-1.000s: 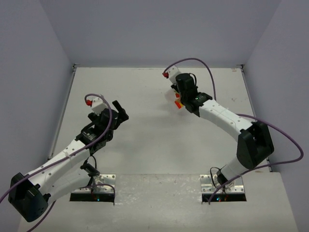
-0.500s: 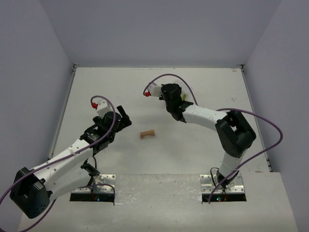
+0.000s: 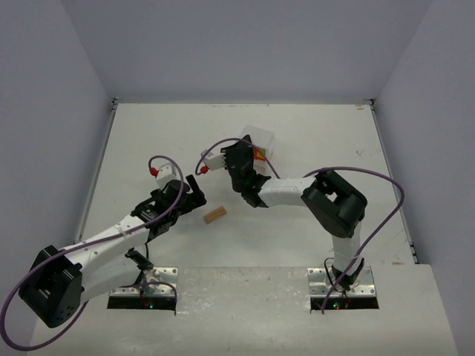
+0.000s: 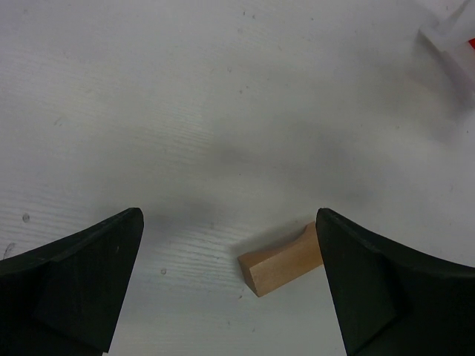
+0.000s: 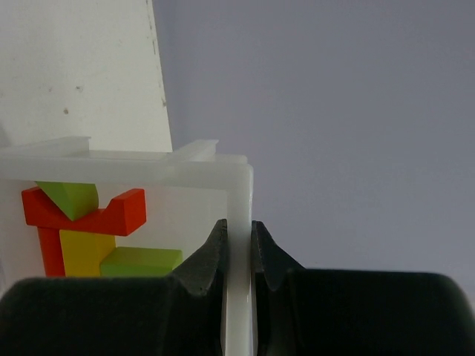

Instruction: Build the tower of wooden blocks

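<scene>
A plain tan block lies on its side on the table. In the left wrist view the tan block sits between my open left gripper's fingers, close to the right finger. In the top view the left gripper is just left of the block. My right gripper is shut on the side wall of the white tray, held tipped up. Red, yellow and green blocks lie together inside it. In the top view the right gripper holds the tray at centre.
The right arm folds back across the table's middle, its elbow at the right. Purple cables loop over both arms. Grey walls enclose the white table on three sides.
The right arm swung left and nearer with the tray, which now shows tipped up. The tan block appeared on the table and shifted left. The left gripper moved right to it.
</scene>
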Robot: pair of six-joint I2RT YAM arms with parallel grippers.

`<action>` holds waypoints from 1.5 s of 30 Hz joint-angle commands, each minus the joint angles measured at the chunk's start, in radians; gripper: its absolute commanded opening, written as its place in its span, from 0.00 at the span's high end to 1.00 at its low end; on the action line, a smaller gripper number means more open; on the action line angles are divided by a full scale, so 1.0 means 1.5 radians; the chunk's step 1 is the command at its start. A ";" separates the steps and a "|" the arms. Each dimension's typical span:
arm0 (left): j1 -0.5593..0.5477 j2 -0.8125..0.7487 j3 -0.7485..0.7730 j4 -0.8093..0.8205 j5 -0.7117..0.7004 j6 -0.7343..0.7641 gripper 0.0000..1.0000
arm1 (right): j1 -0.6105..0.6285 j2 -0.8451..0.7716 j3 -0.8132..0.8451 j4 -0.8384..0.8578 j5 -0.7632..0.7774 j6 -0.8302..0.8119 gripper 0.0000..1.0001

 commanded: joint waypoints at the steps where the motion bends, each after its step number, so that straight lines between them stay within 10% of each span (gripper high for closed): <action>1: 0.002 -0.025 -0.019 0.033 0.016 -0.024 0.00 | 0.041 0.055 0.007 0.217 0.048 -0.156 1.00; 26: 0.002 -0.091 -0.045 -0.019 -0.015 -0.053 0.00 | 0.113 0.092 0.052 0.276 0.107 -0.171 1.00; 45: 0.002 -0.053 0.033 -0.007 -0.039 -0.002 0.00 | -0.210 -0.029 0.139 0.260 0.233 0.113 1.00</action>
